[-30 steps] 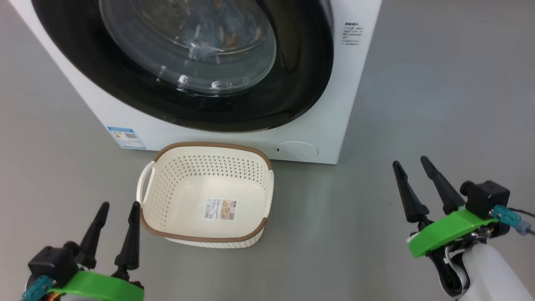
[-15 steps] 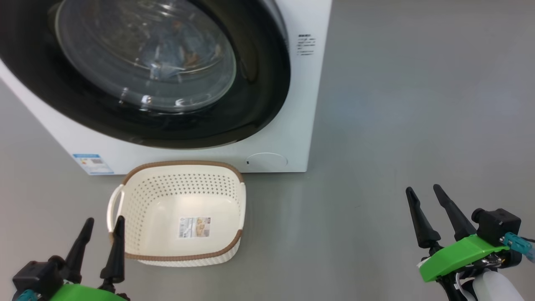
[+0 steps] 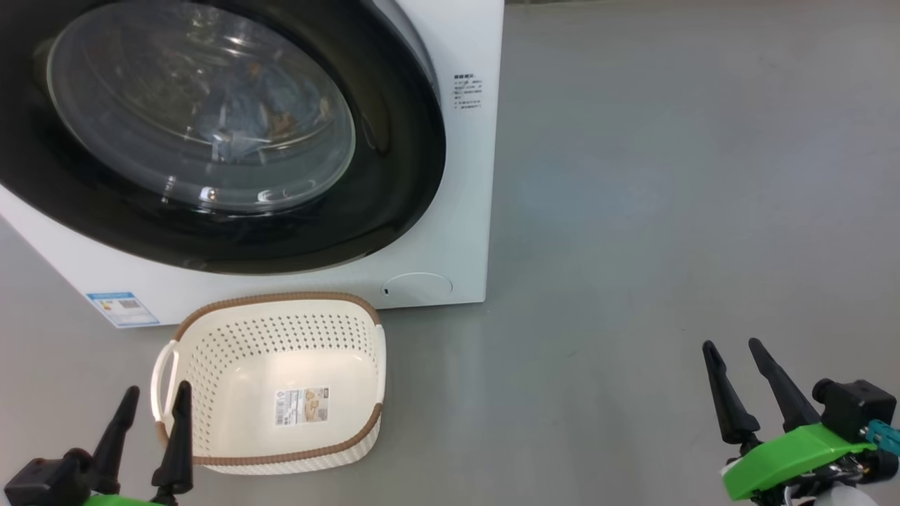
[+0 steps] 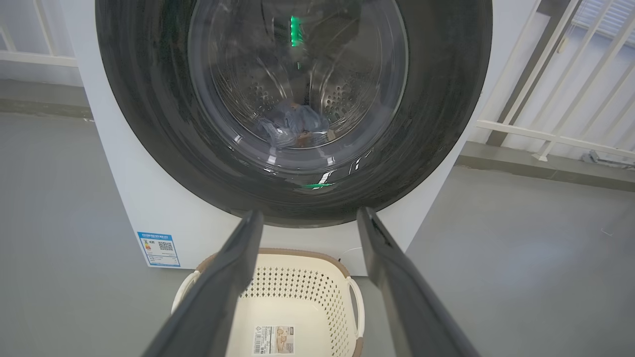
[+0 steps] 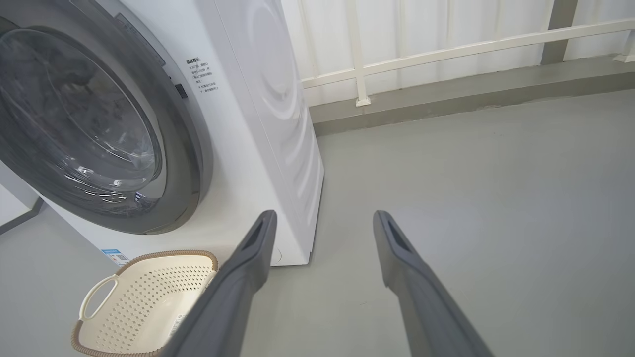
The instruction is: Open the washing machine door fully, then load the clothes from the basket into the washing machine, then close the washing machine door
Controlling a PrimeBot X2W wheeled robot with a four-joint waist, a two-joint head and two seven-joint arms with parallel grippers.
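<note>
Left gripper (image 3: 157,388): both dark fingers spread apart, nothing between them. Directly ahead of its tips, very close, stands the basket (image 3: 274,299). The tips line up with the near-left corner by the white side handle; I cannot tell if they touch it. The wrist view looks down into the basket's perforated bowl, where a label sticker (image 3: 302,405) lies flat on the bottom. Just beyond the basket, ahead of this gripper, stands the washing machine (image 3: 464,211). The washing machine door (image 3: 394,176) sits flush against the front, glossy black rim around the bulging glass. Behind the glass, low in the steel drum, lie the clothes (image 4: 292,121), a bluish heap with a spot of orange; the print is too blurred to read. A blue sticker (image 3: 123,309) is at the cabinet's lower left and a round service flap (image 3: 418,284) at its lower right, both nearer the left gripper. Right gripper (image 3: 731,344): fingers likewise parted, gripping nothing, over the grey floor (image 3: 668,211). The basket is well apart to its left, and the machine's right front corner is ahead and to its left. Past that, a white railing (image 5: 446,49) runs along the wall.
</note>
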